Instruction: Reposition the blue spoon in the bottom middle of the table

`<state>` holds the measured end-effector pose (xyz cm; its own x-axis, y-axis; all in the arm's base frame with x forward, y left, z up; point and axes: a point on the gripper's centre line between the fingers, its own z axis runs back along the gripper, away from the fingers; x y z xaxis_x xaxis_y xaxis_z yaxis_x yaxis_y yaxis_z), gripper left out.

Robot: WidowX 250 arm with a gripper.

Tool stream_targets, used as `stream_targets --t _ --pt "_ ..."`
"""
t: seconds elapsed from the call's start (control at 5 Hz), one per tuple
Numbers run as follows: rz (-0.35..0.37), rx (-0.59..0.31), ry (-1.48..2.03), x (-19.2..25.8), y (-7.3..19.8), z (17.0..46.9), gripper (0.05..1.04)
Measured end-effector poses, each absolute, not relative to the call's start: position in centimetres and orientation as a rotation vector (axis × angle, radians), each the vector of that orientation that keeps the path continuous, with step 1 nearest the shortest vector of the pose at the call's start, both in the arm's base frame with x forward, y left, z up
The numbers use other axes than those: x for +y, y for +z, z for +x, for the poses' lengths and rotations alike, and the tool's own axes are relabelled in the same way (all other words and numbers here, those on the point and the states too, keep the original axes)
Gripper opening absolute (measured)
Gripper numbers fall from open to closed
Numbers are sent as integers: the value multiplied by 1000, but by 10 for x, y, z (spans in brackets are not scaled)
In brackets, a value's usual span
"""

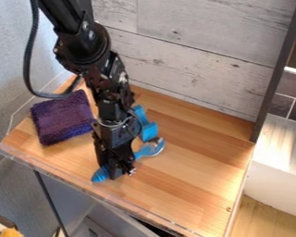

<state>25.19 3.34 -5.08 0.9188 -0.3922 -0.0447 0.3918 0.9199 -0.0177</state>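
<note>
OK, blue spoon under grpr

Wooden tabletop smooth; purple cloth matt, rough; spoon bowl glossy, metallic.

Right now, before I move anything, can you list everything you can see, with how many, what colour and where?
Spoon: one, blue with a greyish bowl, on the table, partly hidden by the gripper
Blue object: one, blue, behind the spoon, partly hidden by the arm
Cloth: one, purple, left side of the table
Table: one, light brown wood, centre
Clear edging: one strip, transparent, front edge
Wall boards: several, pale grey, behind
Post: one, dark grey, back right
White unit: one, white, far right
Arm: one, black, from the top edge
Cable: one, black, looping beside the arm
Gripper: one, black, over the spoon's handle
</note>
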Motion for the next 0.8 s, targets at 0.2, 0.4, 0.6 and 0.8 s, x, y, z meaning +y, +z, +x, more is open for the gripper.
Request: stream_targets --t 0.2,0.4,0.6,0.8 --pt "11 75 -416 27 -50 249 444" --pt "22 131 -449 12 -41 245 444" --pt "27 106 -419 9 -17 250 444" --pt "47 135 -282 -1 6 246 444"
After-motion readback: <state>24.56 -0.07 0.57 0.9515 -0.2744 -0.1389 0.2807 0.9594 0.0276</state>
